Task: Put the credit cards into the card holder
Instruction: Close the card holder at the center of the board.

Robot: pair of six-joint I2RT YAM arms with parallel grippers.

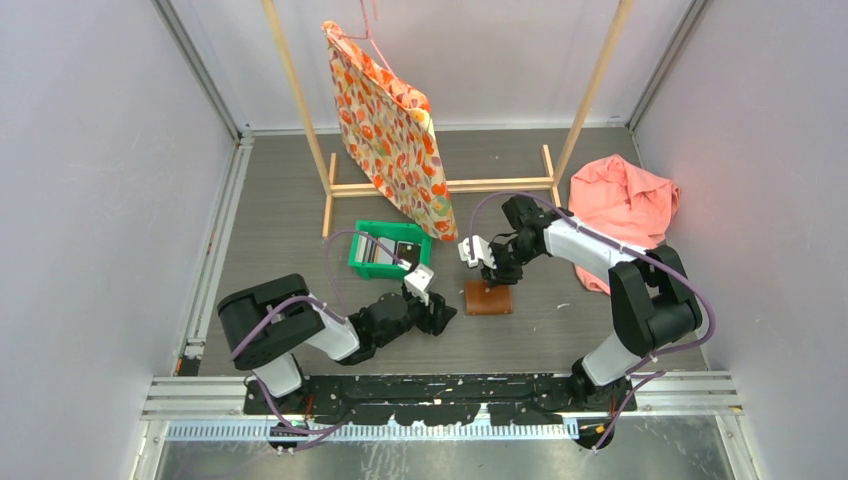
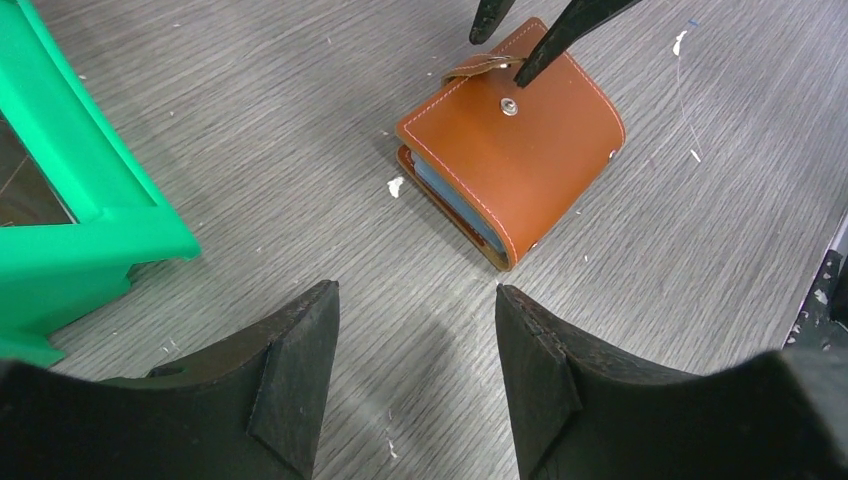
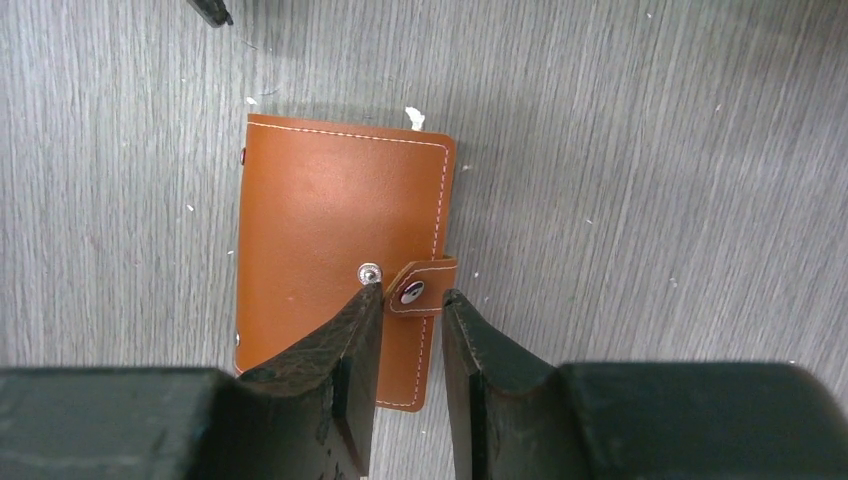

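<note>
My right tool (image 3: 410,296) hangs over the closed brown leather card holder (image 3: 330,200), fingers narrowed astride its snap strap (image 3: 428,288) on the long edge; pinching or not, I cannot tell; left wrist: my left tool (image 2: 415,300) spread, holding nothing, holder just ahead; from above, holder flat on the grey surface (image 1: 300,220), right tool nearer.

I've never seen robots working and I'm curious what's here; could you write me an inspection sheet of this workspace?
Surface: grey wood-grain table.
Job's things: brown card holder lies folded shut, strap unsnapped; credit cards lie in the green bin.
Clutter: white specks; heaped pink garment.
Grippers: left fingers open, empty, above the table; right fingers straddle the holder's strap, grip unclear.
Cables: purple cables run along both arms.
Surroundings: wooden rack with patterned fabric hanging; pale walls.
</note>
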